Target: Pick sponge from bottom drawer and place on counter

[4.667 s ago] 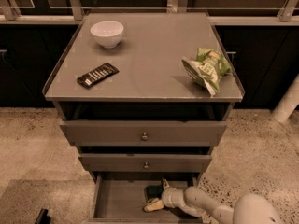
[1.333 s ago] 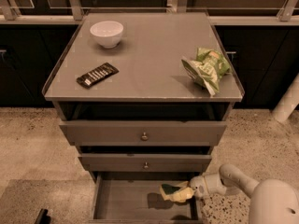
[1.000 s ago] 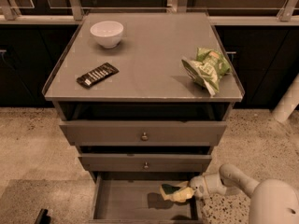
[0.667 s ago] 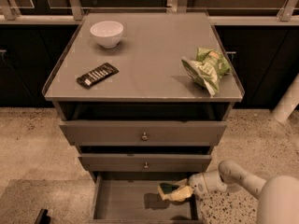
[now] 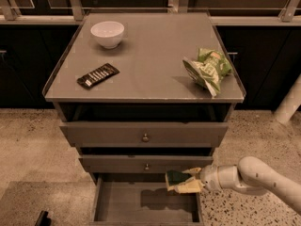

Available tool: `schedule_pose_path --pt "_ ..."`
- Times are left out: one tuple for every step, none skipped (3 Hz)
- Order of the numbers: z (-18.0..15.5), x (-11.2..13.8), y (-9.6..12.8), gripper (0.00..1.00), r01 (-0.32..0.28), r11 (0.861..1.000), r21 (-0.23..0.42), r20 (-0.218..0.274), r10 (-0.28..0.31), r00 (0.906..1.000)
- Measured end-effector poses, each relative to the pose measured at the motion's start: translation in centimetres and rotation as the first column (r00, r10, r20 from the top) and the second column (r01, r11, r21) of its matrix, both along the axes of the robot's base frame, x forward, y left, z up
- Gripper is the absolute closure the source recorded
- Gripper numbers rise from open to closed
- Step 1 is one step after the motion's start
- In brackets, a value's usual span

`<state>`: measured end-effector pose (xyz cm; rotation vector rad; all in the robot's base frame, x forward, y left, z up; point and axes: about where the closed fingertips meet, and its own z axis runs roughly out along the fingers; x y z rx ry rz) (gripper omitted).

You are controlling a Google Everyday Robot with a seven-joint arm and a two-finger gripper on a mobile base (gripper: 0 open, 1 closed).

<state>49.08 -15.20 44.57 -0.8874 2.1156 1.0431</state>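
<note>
The sponge [image 5: 175, 178], dark green over yellow foam, is held in my gripper [image 5: 187, 181] above the right part of the open bottom drawer [image 5: 127, 206], level with the front of the middle drawer. The gripper is shut on the sponge and reaches in from the right on a white arm [image 5: 254, 177]. The sponge's shadow lies on the drawer floor below. The counter [image 5: 150, 55] is the grey-brown top of the cabinet, well above the gripper.
On the counter stand a white bowl [image 5: 107, 33] at the back left, a black candy-bar wrapper [image 5: 98, 75] at the front left and a light green snack bag [image 5: 208, 69] at the right. Two upper drawers with knobs [image 5: 145, 137] are shut. Speckled floor surrounds the cabinet.
The gripper has lifted the sponge off the drawer floor and raised it, moving slightly right. The arm has swung up from the lower right.
</note>
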Motion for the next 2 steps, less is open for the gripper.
schedule_pose_path --pt "5.6 -3.3 0.7 1.0 0.016 0.998 -0.055 0.065 -0.012 0.9978" --pt "5.8 -4.6 1.4 1.0 -0.008 0.998 -0.067 0.057 0.011 0.9983"
